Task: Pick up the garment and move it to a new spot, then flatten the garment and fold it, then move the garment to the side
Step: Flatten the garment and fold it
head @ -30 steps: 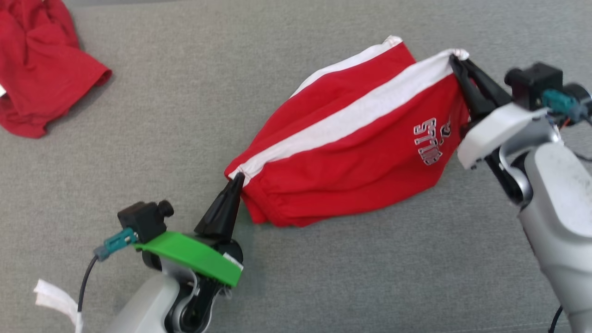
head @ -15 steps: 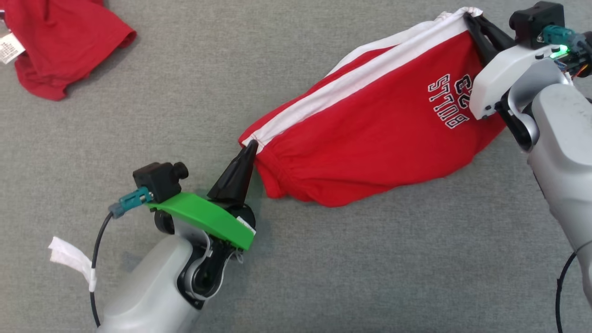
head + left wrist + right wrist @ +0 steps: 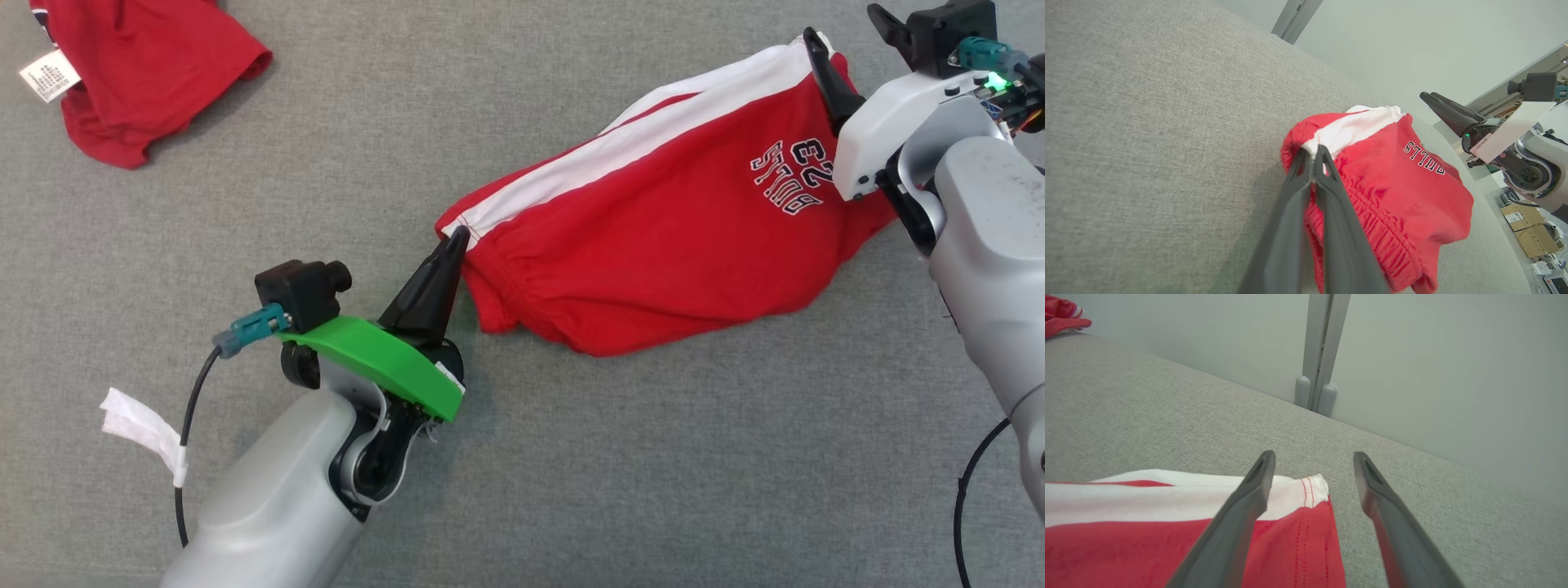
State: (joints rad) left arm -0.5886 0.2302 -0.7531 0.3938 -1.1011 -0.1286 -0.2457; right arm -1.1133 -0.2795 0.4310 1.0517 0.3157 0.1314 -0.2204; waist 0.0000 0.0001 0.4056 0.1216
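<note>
The shorts (image 3: 653,245) are light, soft and limp, so I judge they sag wherever unsupported; corners and the elastic waistband give the surest hold. They lie bunched on the grey bench (image 3: 571,490), drawn out between my arms. My left end effector (image 3: 454,238) is clamped on the waistband corner by the white stripe. My right end effector (image 3: 841,24) stands apart, straddling the far corner without gripping it.

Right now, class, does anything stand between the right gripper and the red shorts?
Nothing visible does. The right gripper is open, with the white-striped corner of the red shorts lying between its jaws on the grey surface. The left gripper is shut on the opposite end.
</note>
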